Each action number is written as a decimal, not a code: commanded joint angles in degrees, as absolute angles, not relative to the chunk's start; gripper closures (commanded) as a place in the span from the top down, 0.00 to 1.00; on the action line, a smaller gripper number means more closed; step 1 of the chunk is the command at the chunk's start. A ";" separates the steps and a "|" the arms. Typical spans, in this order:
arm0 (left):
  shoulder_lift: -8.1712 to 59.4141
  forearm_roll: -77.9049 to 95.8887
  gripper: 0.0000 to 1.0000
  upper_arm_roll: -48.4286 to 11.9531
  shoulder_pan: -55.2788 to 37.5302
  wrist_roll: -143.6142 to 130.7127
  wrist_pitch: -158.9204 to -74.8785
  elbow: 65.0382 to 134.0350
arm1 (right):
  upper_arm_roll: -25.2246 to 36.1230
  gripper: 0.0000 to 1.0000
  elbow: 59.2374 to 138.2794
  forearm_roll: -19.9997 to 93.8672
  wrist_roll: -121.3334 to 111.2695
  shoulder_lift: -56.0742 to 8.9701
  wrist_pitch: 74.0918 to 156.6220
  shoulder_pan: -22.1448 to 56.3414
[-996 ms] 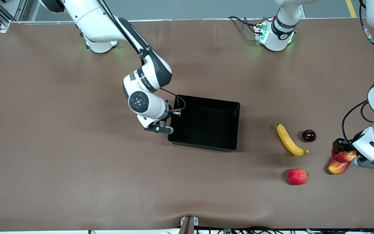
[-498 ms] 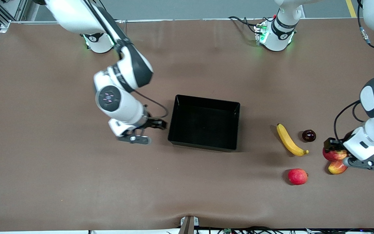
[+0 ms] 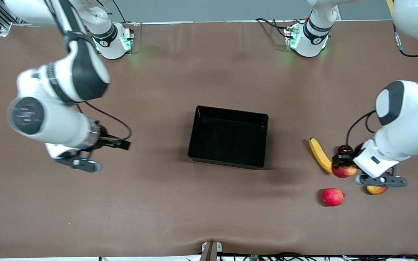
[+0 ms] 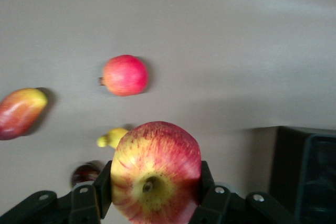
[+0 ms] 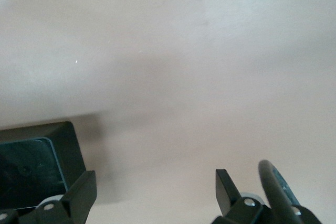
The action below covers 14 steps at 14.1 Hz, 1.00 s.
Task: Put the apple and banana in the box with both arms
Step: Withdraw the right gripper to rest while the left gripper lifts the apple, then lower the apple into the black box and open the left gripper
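Observation:
My left gripper (image 3: 344,167) is shut on the apple (image 3: 345,170), red with yellow streaks, and holds it in the air over the banana's tip. The left wrist view shows the apple (image 4: 156,171) clamped between both fingers (image 4: 103,188). The yellow banana (image 3: 319,153) lies on the table between the box and the other fruits; only its tip (image 4: 111,138) shows in the left wrist view. The black box (image 3: 229,136) stands mid-table and holds nothing. My right gripper (image 3: 117,145) is open and empty over bare table toward the right arm's end; its view shows the box's corner (image 5: 31,171).
A pinkish-red round fruit (image 3: 332,197) lies nearer the camera than the banana. An oval red-and-yellow fruit (image 3: 376,189) lies partly under the left wrist. A small dark round fruit (image 3: 345,148) sits beside the banana. The brown table mat (image 3: 209,203) covers the table.
My left gripper has lifted the apple away from the oval fruit and carried it toward the banana. My right arm has swung away from the box toward its own end of the table.

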<state>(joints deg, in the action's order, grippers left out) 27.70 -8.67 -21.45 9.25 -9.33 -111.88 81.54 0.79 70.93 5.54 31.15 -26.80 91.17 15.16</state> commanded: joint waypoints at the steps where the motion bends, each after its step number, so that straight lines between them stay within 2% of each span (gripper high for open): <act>1: 25.66 -8.44 0.02 -25.12 9.49 -15.01 -110.92 83.05 | -0.09 1.00 72.07 5.01 25.88 -20.85 85.37 11.79; 4: 25.93 -8.88 0.05 -27.60 6.96 -21.69 -111.09 84.46 | 0.00 1.00 72.07 4.83 22.50 -15.49 77.46 8.97; 7: 26.63 -11.58 0.05 -27.60 0.90 -30.64 -111.53 84.99 | -0.09 1.00 72.07 4.31 22.41 -9.77 76.47 7.91; 11: 29.79 -16.00 0.03 -27.60 -7.19 -42.78 -111.71 85.43 | 0.26 1.00 73.99 1.32 12.61 -7.91 71.12 5.21; 14: 27.96 -16.00 0.04 -27.77 -7.56 -43.59 -116.25 93.30 | 0.26 1.00 80.40 1.58 7.22 -5.02 72.23 0.89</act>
